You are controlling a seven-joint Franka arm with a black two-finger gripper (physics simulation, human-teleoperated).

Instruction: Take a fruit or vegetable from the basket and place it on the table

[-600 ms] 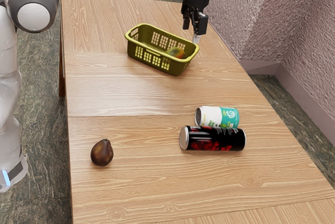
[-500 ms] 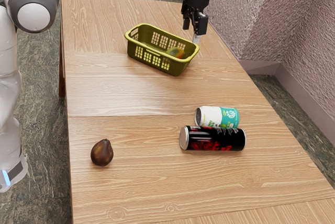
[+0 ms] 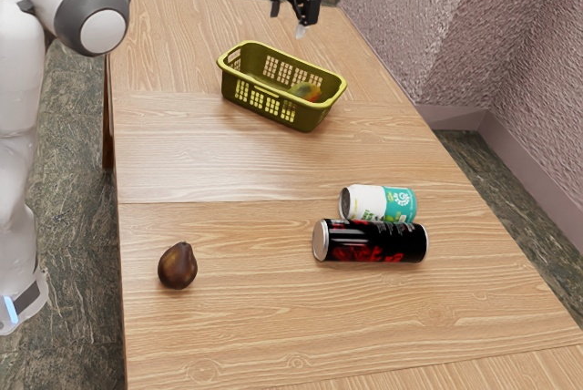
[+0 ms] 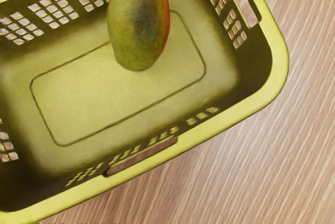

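High above the table, behind the basket's far side in the exterior view, my gripper (image 3: 288, 21) stands open, its two fingertips apart with nothing between them. The yellow-green basket (image 3: 264, 109) rests upright on the table (image 3: 209, 158). Inside it, at its exterior-view right end, lies a green and red mango (image 3: 306, 91), partly hidden by the basket wall. From above, the wrist view has the mango (image 4: 138, 22) on the floor of the basket (image 4: 275, 67), close against one long wall.
A dark brown pear-shaped fruit (image 3: 178, 266) sits at the exterior view's lower left. On the right, a black can (image 3: 372, 241) lies on its side beside a white and teal can (image 3: 378, 202). A rough wall (image 3: 455, 25) stands beyond the table's right edge.
My gripper has moved up and toward the exterior view's left, from beside the basket's right end to behind it. Basket, mango, cans and brown fruit have stayed put.
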